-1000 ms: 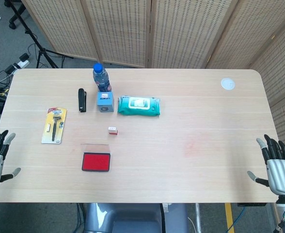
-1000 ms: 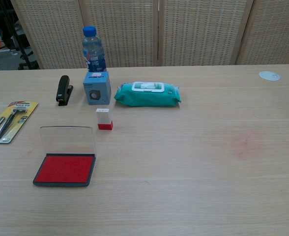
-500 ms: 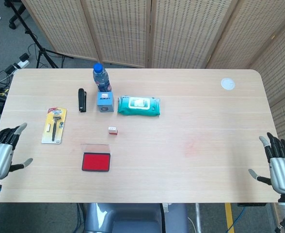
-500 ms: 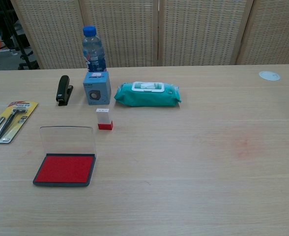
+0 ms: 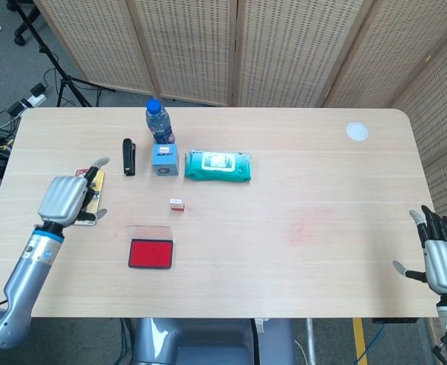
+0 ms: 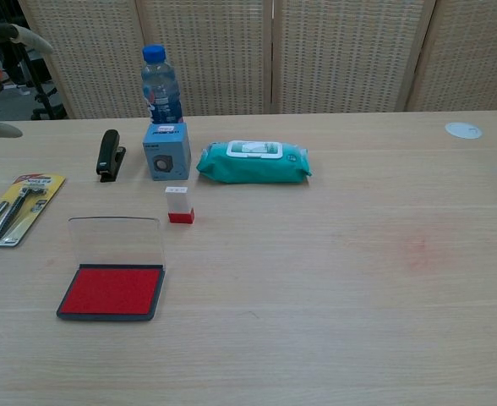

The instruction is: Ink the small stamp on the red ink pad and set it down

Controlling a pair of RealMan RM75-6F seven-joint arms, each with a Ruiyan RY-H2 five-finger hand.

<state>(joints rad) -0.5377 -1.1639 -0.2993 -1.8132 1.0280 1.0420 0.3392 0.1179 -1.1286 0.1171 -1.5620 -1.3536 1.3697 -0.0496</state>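
Observation:
The small stamp (image 5: 177, 204) (image 6: 179, 205), clear-topped with a red base, stands upright near the table's middle left. Just in front of it lies the red ink pad (image 5: 150, 253) (image 6: 111, 290) with its clear lid raised. My left hand (image 5: 66, 199) hovers over the left part of the table, above the razor pack, fingers apart and holding nothing; only its fingertips (image 6: 12, 35) show at the chest view's top left corner. My right hand (image 5: 442, 255) stays open at the table's right front corner, far from the stamp.
A razor pack (image 6: 18, 207) lies at the left, partly under my left hand in the head view. A black stapler (image 5: 128, 156), a blue box (image 5: 165, 160), a water bottle (image 5: 157, 122) and a teal wipes pack (image 5: 217, 166) line the back. A white disc (image 5: 356, 131) sits far right.
My left hand has come from the table's left front edge and moved forward and inward, now over the razor pack. The right hand has moved forward slightly. Stamp and pad are unmoved.

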